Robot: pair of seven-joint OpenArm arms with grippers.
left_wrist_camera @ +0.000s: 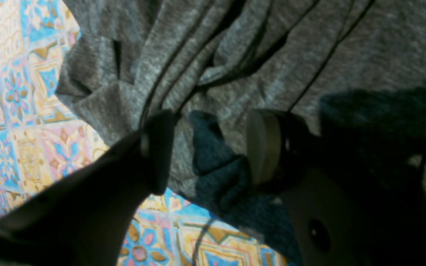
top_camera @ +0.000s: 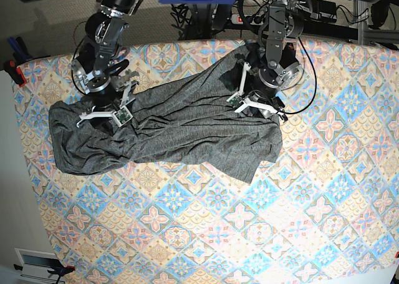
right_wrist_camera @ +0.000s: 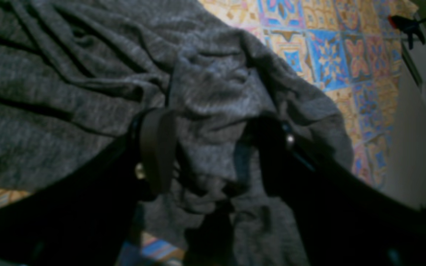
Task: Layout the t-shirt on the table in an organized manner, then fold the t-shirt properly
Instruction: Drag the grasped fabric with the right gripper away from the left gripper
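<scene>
Across the upper half of the base view the t-shirt (top_camera: 168, 125) lies spread on the table (top_camera: 206, 234), stretched from the left side to the upper middle. It is still full of wrinkles and bunched at both ends, and no fold is made yet. So the laying out looks partly done, and the smoothing and all the folding are left.

At the left of the base view, the right gripper (right_wrist_camera: 207, 147) hovers above the wrinkly cloth. Its two fingers (right_wrist_camera: 157, 147) stand wide apart with loose cloth lying below them. It pinches nothing.

At the upper middle of the base view, the left gripper (left_wrist_camera: 205, 147) is at the other bunched end. Its fingers (left_wrist_camera: 263, 146) also stand apart over the shirt's edge. Cloth lies below them, but they do not squeeze it, as far as I can see.
</scene>
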